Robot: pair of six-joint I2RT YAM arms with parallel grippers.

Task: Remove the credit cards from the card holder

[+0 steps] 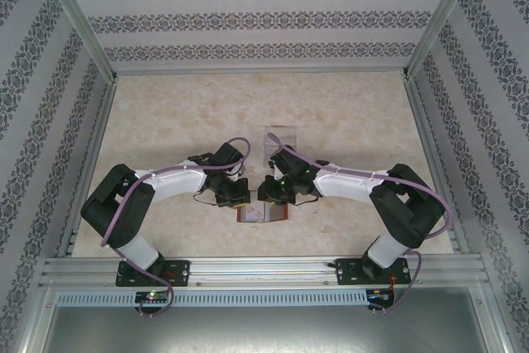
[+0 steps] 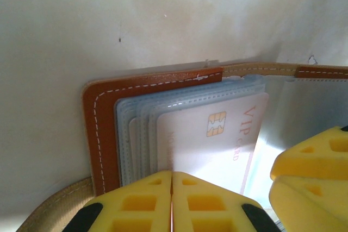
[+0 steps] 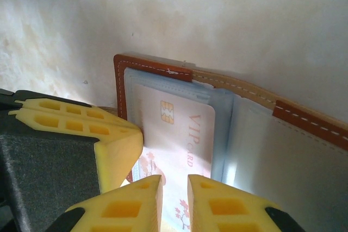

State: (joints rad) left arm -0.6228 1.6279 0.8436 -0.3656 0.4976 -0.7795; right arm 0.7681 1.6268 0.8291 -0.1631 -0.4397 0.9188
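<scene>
The card holder [image 1: 263, 213], reddish-brown leather, lies open on the table between the two arms. In the left wrist view its brown edge [image 2: 102, 134] frames grey-blue pockets, and a pale credit card [image 2: 217, 134] with a gold chip and "VIP CARD" print lies on top of them. My left gripper [image 2: 172, 180] is shut, tips together over that card's near edge, nothing between them. My right gripper [image 3: 174, 188] hovers over the same card [image 3: 182, 134], its jaws a narrow gap apart with the card flat beneath them. The left gripper's fingers [image 3: 111, 145] sit close on its left.
A clear plastic tray [image 1: 279, 141] sits just beyond the grippers on the marbled tabletop [image 1: 165, 121]. Patterned walls enclose the table on three sides. A metal rail [image 1: 264, 269] runs along the near edge by the arm bases.
</scene>
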